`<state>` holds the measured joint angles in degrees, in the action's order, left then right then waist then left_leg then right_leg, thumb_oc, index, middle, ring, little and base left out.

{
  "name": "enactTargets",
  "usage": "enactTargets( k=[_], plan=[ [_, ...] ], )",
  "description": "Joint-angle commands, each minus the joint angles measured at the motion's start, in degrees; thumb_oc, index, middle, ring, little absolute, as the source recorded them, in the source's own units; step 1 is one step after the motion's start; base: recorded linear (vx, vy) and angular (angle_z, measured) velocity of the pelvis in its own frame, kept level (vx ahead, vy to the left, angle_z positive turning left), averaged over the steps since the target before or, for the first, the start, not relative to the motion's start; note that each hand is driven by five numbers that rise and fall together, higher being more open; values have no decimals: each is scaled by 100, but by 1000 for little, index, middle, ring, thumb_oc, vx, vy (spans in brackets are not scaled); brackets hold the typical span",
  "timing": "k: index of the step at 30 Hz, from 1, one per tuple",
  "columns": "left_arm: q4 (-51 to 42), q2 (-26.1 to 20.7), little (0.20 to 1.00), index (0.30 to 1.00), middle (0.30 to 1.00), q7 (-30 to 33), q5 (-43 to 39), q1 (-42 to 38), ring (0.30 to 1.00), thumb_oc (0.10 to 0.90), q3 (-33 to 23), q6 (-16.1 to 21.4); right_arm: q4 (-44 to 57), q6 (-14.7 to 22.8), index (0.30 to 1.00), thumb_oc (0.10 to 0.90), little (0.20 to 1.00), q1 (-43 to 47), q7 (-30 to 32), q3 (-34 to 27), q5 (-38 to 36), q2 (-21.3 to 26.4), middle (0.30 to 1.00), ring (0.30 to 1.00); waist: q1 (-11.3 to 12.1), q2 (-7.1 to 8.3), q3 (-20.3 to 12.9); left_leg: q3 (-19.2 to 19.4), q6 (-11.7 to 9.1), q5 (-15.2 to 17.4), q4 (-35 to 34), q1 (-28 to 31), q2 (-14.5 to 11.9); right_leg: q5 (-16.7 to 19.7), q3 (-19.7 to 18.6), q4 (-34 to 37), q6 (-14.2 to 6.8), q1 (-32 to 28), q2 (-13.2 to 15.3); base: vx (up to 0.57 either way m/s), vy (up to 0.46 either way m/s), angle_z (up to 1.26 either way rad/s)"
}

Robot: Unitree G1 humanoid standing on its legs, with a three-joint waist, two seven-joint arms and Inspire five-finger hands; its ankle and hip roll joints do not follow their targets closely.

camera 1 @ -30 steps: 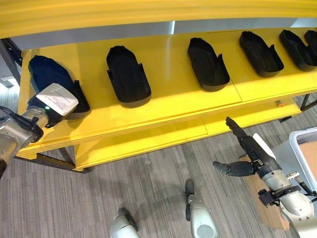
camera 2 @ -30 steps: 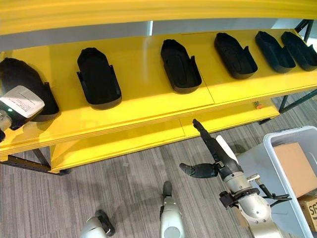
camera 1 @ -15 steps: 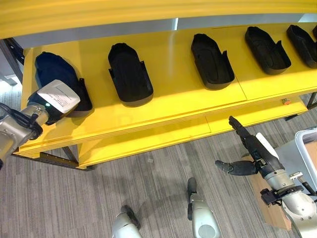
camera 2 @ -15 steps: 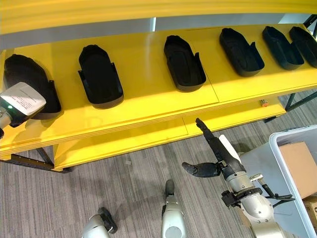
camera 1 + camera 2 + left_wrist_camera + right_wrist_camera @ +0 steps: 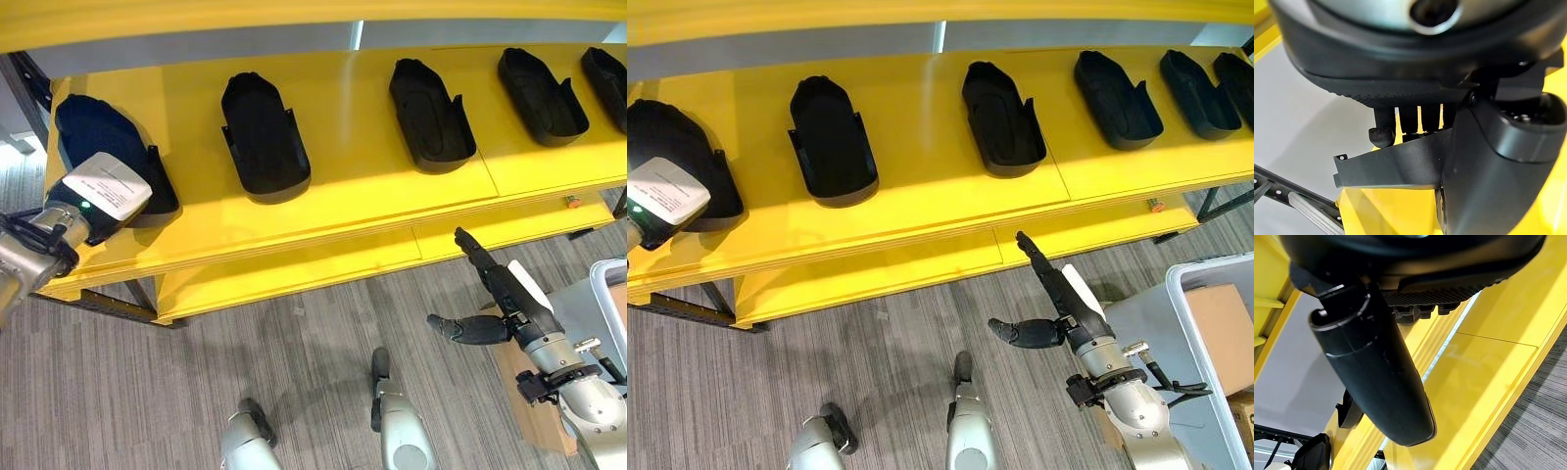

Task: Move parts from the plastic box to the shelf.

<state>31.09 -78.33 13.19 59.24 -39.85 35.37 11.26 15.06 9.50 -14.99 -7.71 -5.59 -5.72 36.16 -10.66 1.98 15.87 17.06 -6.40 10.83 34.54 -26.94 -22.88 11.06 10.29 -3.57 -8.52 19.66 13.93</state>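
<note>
The yellow shelf (image 5: 353, 186) carries a row of black moulded parts. The left hand (image 5: 98, 196) rests at the shelf's left end against the leftmost part (image 5: 98, 137); its fingers (image 5: 1400, 120) reach over the rim of that part and are closed on it. The second part (image 5: 263, 137), third part (image 5: 431, 103) and fourth part (image 5: 542, 83) sit upright and well apart along the shelf. The right hand (image 5: 1058, 304) hangs below the shelf front over the grey carpet (image 5: 147, 392), fingers straight, thumb spread sideways, holding nothing. The grey plastic box (image 5: 1195, 294) stands at the lower right, with a cardboard carton (image 5: 1220, 328) inside.
</note>
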Motion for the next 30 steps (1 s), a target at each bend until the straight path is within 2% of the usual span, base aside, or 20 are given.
enactTargets(
  k=[1,10,11,12,13,19,22,30],
  plan=[
    [-110,-783,300,300,300,77,-106,30,300,400,-791,-460,401,358,1000,900,1000,346,194,-819,-176,277,1000,1000,28,-2,-378,-591,-205,-394,-303,-204,-178,-347,-234,-211,-569,-685,631,0,0,0],
    [253,-675,300,300,300,109,-176,-302,300,400,-472,-443,395,371,1000,900,1000,421,209,-776,-223,326,1000,1000,-56,-43,-369,-550,-178,-343,-178,-332,-198,-302,-301,-190,-576,-545,660,-1,23,-3],
    [348,-662,451,451,451,114,-182,-329,451,508,-429,-452,394,375,1000,900,1000,419,209,-782,-232,325,1000,1000,-63,-45,-371,-547,-174,-332,-161,-353,-198,-294,-316,-184,-579,-523,663,-8,38,-10],
    [490,-630,791,791,791,125,-195,-401,791,751,-315,-435,396,388,1000,900,1000,427,208,-782,-246,342,1000,1000,-87,-63,-376,-546,-170,-324,-122,-408,-199,-286,-339,-176,-582,-485,665,-5,29,-8],
    [497,-627,1000,1000,1000,128,-196,-423,1000,900,-293,-435,395,389,1000,900,1000,426,208,-784,-246,340,1000,1000,-84,-63,-379,-548,-170,-323,-120,-412,-200,-286,-338,-176,-582,-483,664,-2,34,-4],
    [712,-501,1000,1000,1000,108,-213,-632,1000,900,-9,-425,396,408,1000,900,1000,455,247,-793,-232,356,1000,1000,-111,-79,-399,-532,-157,-306,-88,-464,-201,-250,-362,-155,-595,-448,677,0,0,0],
    [507,-505,1000,1000,1000,26,-214,-803,1000,900,135,-403,390,376,1000,900,1000,454,260,-825,-197,338,1000,1000,-109,-78,-408,-551,-147,-283,-57,-501,-187,-224,-359,-131,-598,-444,686,0,0,0],
    [29,-696,1000,1000,1000,-112,-216,-700,1000,900,2,-317,412,313,1000,900,1000,373,193,-911,-172,286,1000,1000,-56,-78,-436,-588,-141,-260,-23,-567,-174,-209,-334,-105,-602,-449,693,1,1,0]
  ],
)
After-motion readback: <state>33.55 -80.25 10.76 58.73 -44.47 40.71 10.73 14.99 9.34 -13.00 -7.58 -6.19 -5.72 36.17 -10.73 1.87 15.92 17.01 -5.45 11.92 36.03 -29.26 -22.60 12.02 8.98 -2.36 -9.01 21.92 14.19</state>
